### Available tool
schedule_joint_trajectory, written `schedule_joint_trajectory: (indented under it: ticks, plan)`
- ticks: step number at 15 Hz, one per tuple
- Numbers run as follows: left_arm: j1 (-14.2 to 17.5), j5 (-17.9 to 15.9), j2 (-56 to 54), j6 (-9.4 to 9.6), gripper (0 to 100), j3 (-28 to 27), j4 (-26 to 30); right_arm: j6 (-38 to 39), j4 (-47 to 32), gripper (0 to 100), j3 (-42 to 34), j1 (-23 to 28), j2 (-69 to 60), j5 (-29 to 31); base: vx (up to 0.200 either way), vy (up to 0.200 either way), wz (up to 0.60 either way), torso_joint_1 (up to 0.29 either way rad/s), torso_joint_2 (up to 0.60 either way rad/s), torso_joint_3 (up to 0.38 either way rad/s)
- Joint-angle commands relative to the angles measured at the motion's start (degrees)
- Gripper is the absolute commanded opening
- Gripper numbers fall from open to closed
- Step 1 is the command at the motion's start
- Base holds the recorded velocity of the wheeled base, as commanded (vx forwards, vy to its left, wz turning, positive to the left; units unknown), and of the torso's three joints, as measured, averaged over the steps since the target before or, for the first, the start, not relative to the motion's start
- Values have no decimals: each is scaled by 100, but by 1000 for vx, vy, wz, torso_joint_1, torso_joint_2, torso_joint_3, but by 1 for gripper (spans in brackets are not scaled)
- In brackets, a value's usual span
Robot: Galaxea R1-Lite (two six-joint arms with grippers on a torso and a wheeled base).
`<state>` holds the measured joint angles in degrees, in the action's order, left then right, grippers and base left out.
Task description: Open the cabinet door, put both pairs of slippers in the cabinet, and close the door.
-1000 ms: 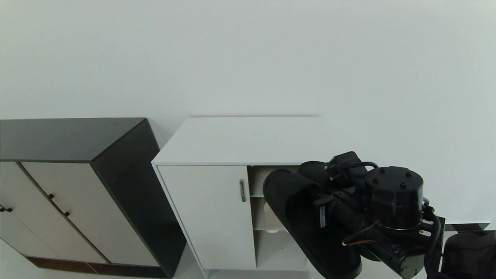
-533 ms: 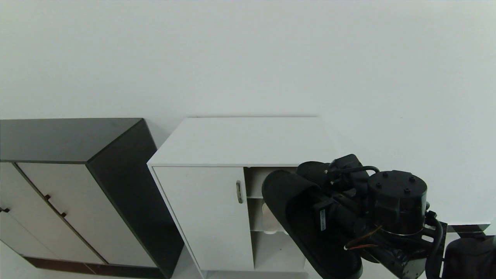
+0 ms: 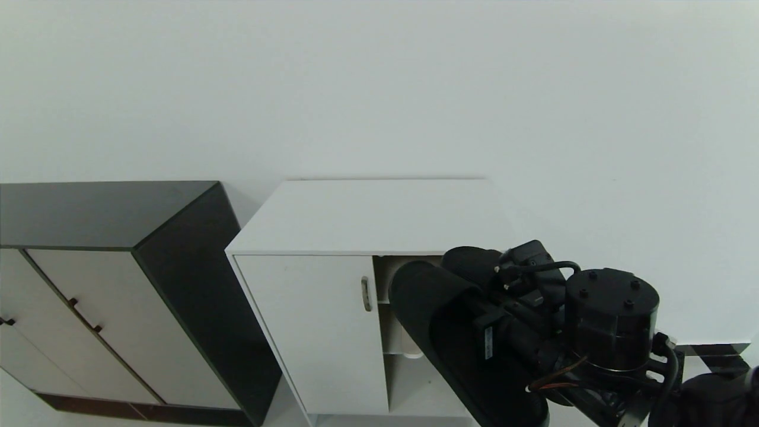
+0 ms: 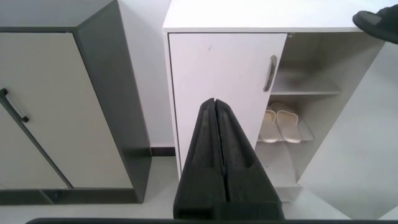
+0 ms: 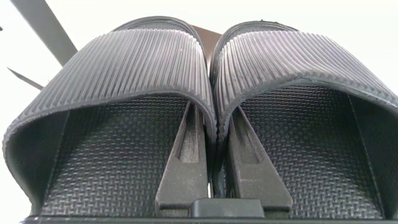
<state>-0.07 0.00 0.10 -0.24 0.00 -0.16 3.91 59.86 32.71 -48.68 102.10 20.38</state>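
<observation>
Right gripper (image 5: 213,134): closed on the black slippers (image 3: 468,338). One finger is set inside each slipper, and the two adjoining strap walls are pinched between the fingers. The pair is thereby carried as one unit.
Black slippers, position: held in the air just in front of the open right half of the white cabinet (image 3: 367,216). The toes are pointed ahead of the wrist, toward the opening. This attitude is judged to suit a straight push onto a shelf.
Left gripper (image 4: 215,109): fingers pressed together, nothing held. It is faced toward the closed left door (image 3: 314,332) and kept apart from it, which is judged to leave the opening free for the right arm.
White slippers (image 4: 283,124): laid side by side on the lower shelf inside the cabinet. The upper shelf (image 4: 305,84) is bare and is judged available for the black pair.
Handle (image 3: 366,293): mounted upright at the inner edge of the closed door.
Dark cabinet (image 3: 195,296): placed just beside the white cabinet, on the robot's left. It is not involved in the task.
Task status (judged): one pair is stored and the second pair is at the opening. Closing is not yet done.
Writing: nothing legible is found. A small white sticker (image 3: 487,344) is fixed to the right arm and is too small to be read.
</observation>
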Motion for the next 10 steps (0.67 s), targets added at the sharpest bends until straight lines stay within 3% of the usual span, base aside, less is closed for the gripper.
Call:
schedule_joint_trajectory:
  ticks: [1, 4, 10]
  plan:
    - [-1, 0, -1, -2, 0, 0, -2, -5, 26, 0, -54, -28, 65, -8, 0, 0, 0, 0, 0, 0]
    - [-1, 0, -1, -2, 0, 0, -2, -13, 26, 0, -89, -37, 109, -8, 0, 0, 0, -131, 294, 168]
    - [-1, 0, -1, -2, 0, 0, -2, -13, 35, 0, -142, -63, 161, -17, 0, 0, 0, -220, 539, 303]
